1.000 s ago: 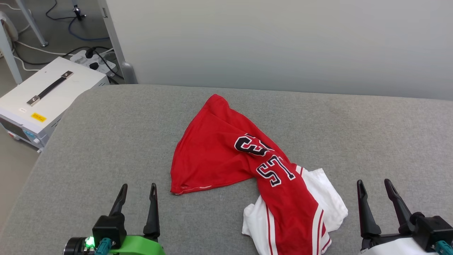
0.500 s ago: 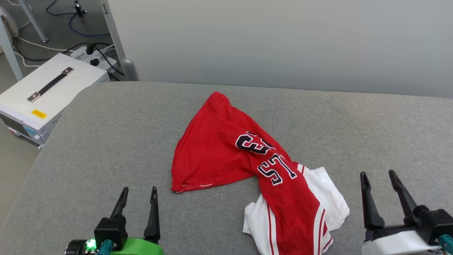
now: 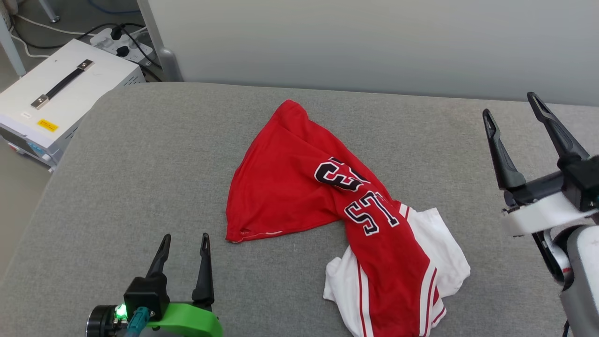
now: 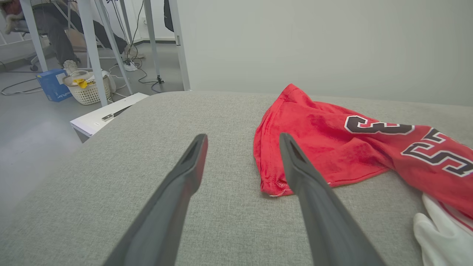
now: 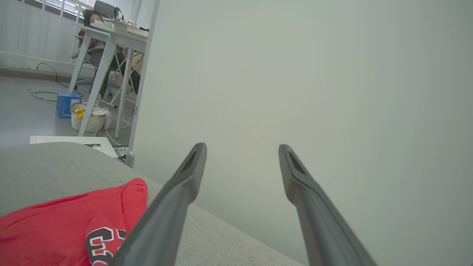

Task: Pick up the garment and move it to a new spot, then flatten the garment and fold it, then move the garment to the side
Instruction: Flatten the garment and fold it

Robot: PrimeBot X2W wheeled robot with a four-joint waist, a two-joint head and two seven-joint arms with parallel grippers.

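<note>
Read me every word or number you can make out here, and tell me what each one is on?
"3": black with white outline, on the red garment; a fold hides what follows.
"ST", or perhaps "57": lower on the garment, creased, so unsure.
On the white box, the yellow sticker: too small to read.
On the floor, the blue carton: print blurred.

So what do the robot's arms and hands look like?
Each ends in two long, dark, tapering fingers on a black block. The left gripper has a bright green mount, a lit green light and a teal plug; the right gripper has a white mount and pale grey forearm.
</note>
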